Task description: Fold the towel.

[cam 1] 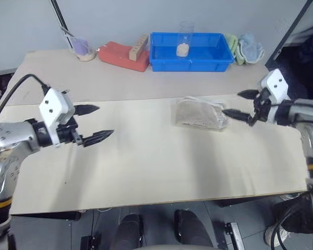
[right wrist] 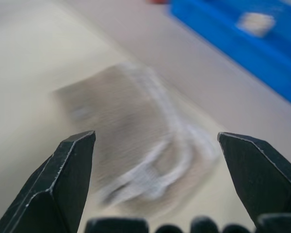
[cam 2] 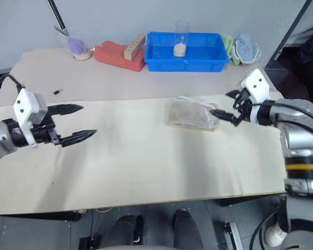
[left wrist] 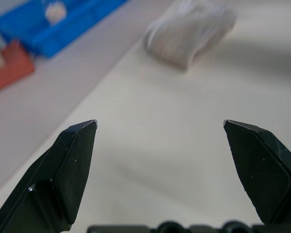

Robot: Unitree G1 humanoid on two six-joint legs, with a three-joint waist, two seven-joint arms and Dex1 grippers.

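The towel, beige with white trim, lies folded into a small bundle on the cream table mat, right of centre. My right gripper hovers just to its right, open and empty, fingers pointing at the towel. My left gripper is open and empty over the mat's left part, well away from the towel.
Along the table's back stand a blue bin holding a clear cup, a red block with a wooden piece on it, a cup with purple contents, and small green and light-blue cloths.
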